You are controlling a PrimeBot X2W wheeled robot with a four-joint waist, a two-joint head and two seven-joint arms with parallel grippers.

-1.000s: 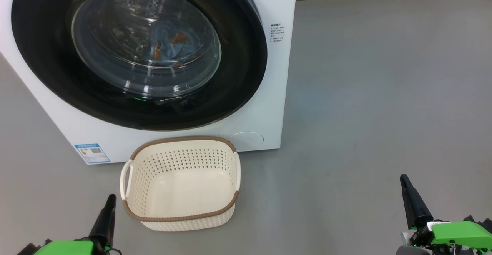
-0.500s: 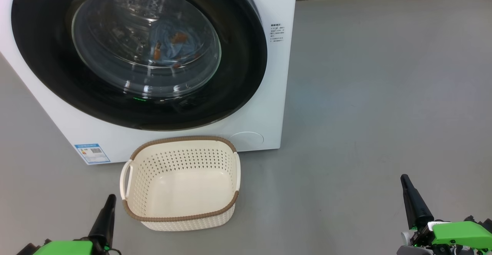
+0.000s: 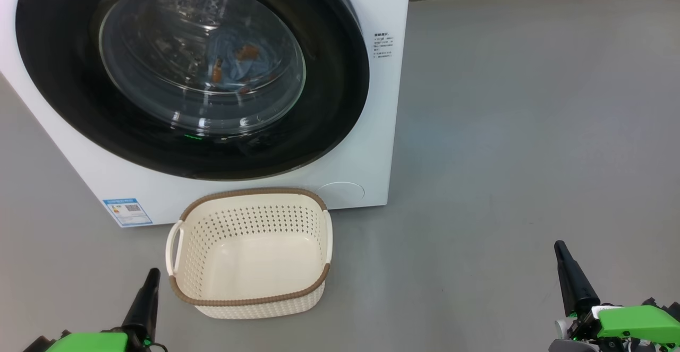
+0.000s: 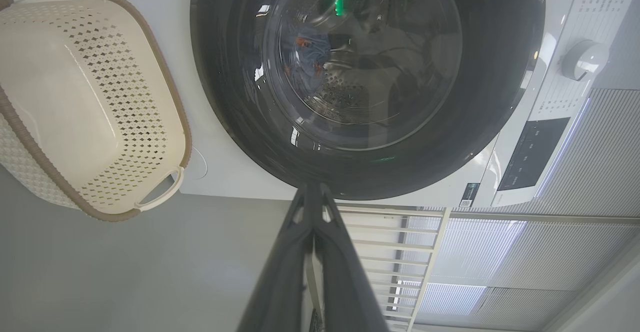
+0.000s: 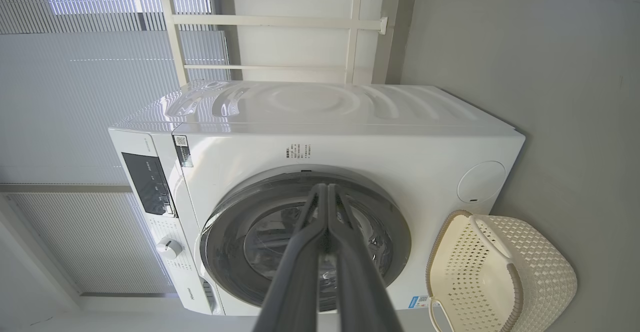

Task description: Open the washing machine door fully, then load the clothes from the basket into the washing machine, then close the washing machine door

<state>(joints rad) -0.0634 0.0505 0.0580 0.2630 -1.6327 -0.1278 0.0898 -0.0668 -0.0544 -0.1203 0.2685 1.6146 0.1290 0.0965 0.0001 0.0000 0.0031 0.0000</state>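
The washing machine stands on the grey floor, its black door shut flat against its front. Through the door's glass the clothes, blue with orange-brown marks, lie inside the drum. The basket sits on the floor just in front of the washing machine, below the door and near the blue label sticker.

In the head view the left hand hangs in front of the washing machine, just beside the basket. The right hand is well off to the robot's right of it. Each has its fingers pressed together on nothing.

The left wrist view adds the white dial and the dark control panel above the door. The right wrist view takes in the washing machine's ribbed top and the window blinds behind it.
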